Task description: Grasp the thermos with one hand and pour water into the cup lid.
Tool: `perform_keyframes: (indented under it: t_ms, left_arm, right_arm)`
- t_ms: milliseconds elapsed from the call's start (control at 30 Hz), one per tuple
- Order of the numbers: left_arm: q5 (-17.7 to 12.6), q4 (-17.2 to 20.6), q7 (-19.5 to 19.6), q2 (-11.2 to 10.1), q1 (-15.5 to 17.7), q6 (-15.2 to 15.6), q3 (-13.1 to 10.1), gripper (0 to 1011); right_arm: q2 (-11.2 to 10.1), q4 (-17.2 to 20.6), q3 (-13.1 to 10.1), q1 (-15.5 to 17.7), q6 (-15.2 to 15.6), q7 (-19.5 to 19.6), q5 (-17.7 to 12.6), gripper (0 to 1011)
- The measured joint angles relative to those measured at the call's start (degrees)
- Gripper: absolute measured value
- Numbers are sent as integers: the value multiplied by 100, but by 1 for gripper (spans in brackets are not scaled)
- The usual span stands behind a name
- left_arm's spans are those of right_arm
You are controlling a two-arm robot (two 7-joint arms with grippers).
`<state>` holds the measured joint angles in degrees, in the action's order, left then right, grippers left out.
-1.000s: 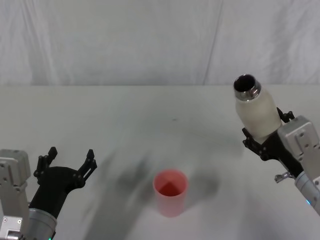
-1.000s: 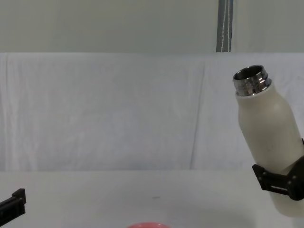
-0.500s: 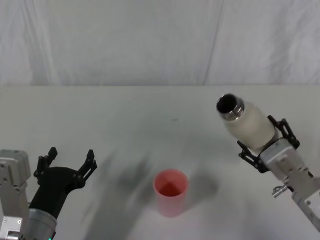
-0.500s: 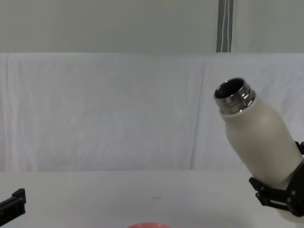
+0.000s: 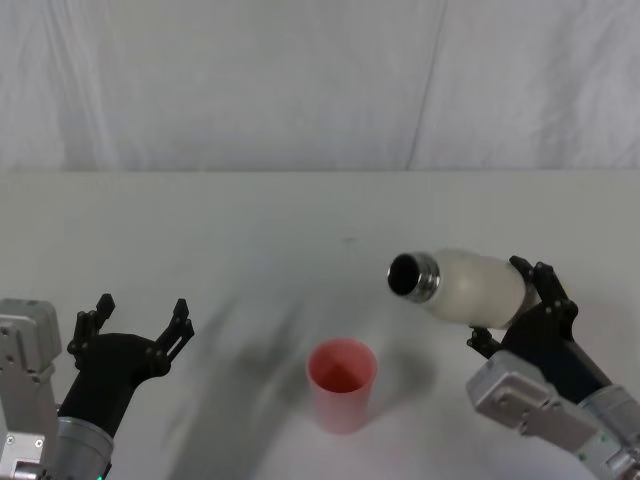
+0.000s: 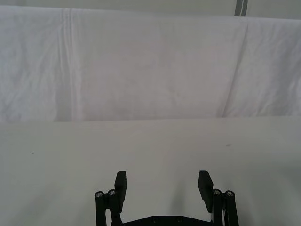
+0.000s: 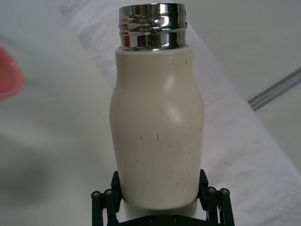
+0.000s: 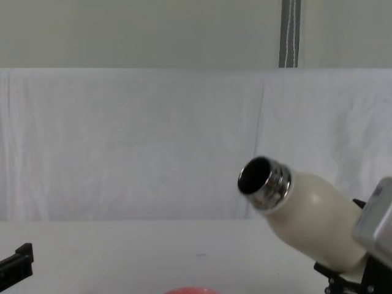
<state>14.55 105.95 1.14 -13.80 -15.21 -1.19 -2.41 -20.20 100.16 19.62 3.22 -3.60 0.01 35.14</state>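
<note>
One thermos (image 5: pixel 470 288), one cup lid (image 5: pixel 341 383) and two grippers are on view above a white cloth-covered table (image 5: pixel 250 230).

The right gripper (image 5: pixel 510 325) is clamped around the lower body of the thermos, one finger on each side, as the right wrist view shows (image 7: pixel 160 207). The thermos (image 8: pixel 306 211) is held in the air, tipped far over, nearly lying flat, with its open steel neck (image 5: pixel 413 276) pointing toward the robot's left and slightly toward the camera. In the chest view the dark mouth of the neck (image 8: pixel 263 177) sits higher than the bottle's base, so the bottle slopes up toward its opening. In the right wrist view the cream body (image 7: pixel 157 127) shows small dark scuffs.

The pink cup lid stands upright on the table, open side up, below and to the left of the thermos mouth, apart from it. Its rim just shows at the bottom of the chest view (image 8: pixel 184 290).

The left gripper (image 5: pixel 138 322) hovers low at the left near the table, its fingers spread wide apart and holding nothing, well apart from the cup lid; the left wrist view (image 6: pixel 162 186) shows the gap between its two fingers.
</note>
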Motion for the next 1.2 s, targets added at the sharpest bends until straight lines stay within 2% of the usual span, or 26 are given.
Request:
perform_keyframes:
  t_ms: [133,167,200,233,433,867,1200]
  left_arm:
    - [0,0,0,0,0,0,0,1001]
    - [0,0,0,0,0,0,0,1001]
    - [0,0,0,0,0,0,0,1001]
    - [0,0,0,0,0,0,0,1001]
    - [0,0,0,0,0,0,0,1001]
    - [0,0,0,0,0,0,0,1001]
    - [0,0,0,0,0,0,0,1001]
  right_arm:
    - [-21,-103,87,-1,-18,133,348,950]
    - [-33,-194,137,-21,-28,238,552,950]
    - [-33,-194,137,-21,-28,238,552,950]
    - [-42,-260,175,-43,-29,314,699,950]
    - [-57,-462,275,-124,-29,571,1093,950]
    - [-99,-583,405,-242,-16,849,1459,950]
    - [-277,-430,522,-332,-73,728,1562,950]
